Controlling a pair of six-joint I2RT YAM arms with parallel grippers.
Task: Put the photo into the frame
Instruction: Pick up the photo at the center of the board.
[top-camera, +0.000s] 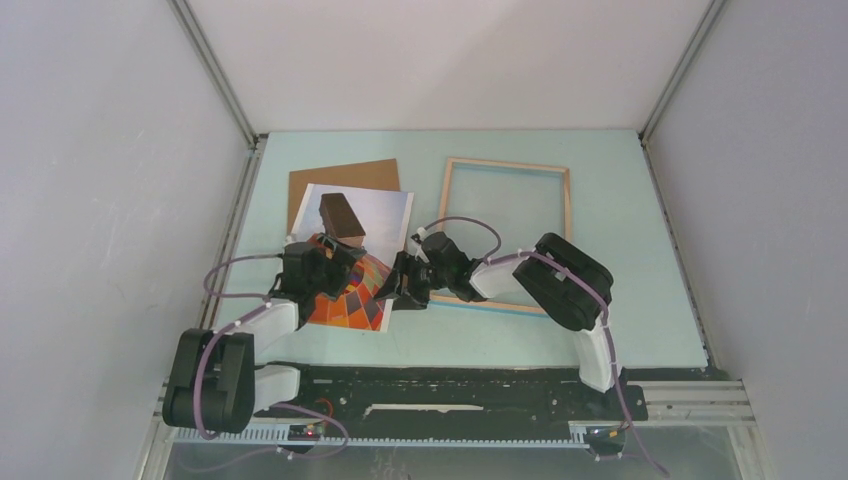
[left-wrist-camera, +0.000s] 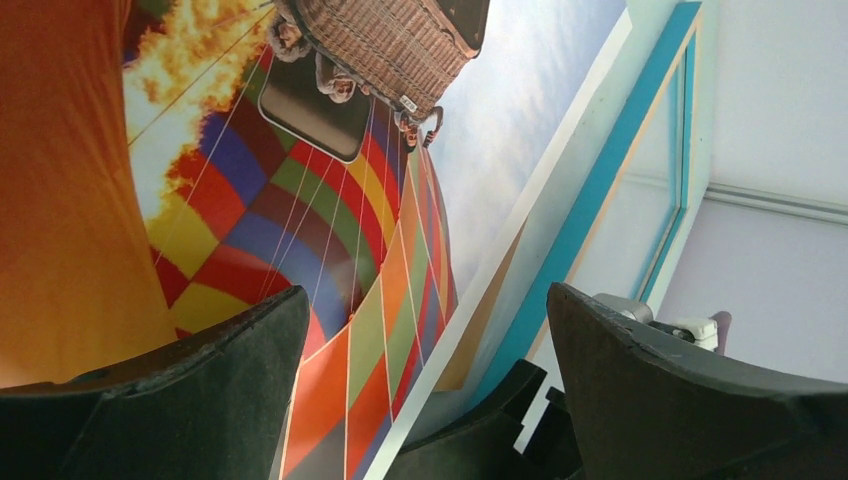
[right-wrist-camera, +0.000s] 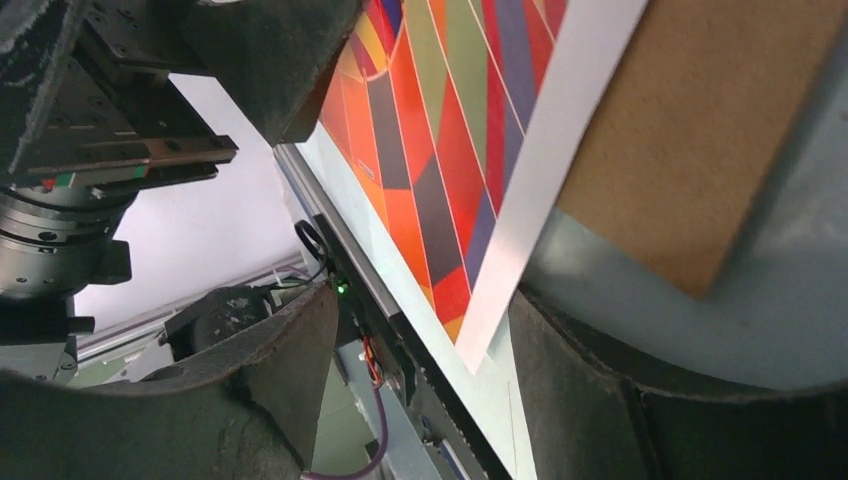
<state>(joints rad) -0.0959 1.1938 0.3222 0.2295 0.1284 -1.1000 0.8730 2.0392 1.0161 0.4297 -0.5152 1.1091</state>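
1. Left gripper (top-camera: 338, 255) — jaws spread wide, holding nothing — hung over the photo (top-camera: 385, 215), probably to steady it.
2. Right gripper (top-camera: 392, 290), jaws apart, straddled the photo's corner beside the frame (top-camera: 505, 165), apparently readying a pinch, not yet clamped.
3. Photo lay just left of the frame, partly on the backing board (top-camera: 340, 180); long axis roughly parallel to the frame's long sides, basket end toward the board.
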